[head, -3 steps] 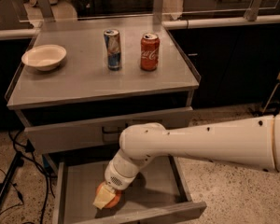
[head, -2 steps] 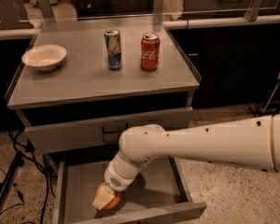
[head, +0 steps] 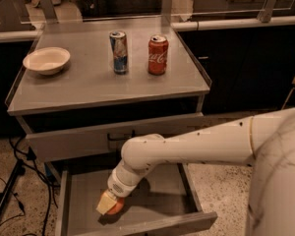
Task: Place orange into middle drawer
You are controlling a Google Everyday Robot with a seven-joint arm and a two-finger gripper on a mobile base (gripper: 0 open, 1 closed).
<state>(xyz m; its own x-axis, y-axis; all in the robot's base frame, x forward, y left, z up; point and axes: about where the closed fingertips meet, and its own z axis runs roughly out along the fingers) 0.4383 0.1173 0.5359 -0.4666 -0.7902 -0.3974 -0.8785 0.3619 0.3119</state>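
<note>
The middle drawer (head: 162,203) stands pulled open below the counter, a shallow grey box with a bare floor. My gripper (head: 109,203) reaches down into its left front part. The orange (head: 116,206) sits between the fingers, low over the drawer floor or touching it; I cannot tell which. A good part of the fruit shows beside the pale fingers (head: 104,203).
On the grey countertop (head: 88,82) stand a white bowl (head: 46,59), a blue can (head: 119,51) and a red cola can (head: 158,54). The closed top drawer front (head: 78,141) with a dark handle is above the open drawer. Cables lie on the floor at left.
</note>
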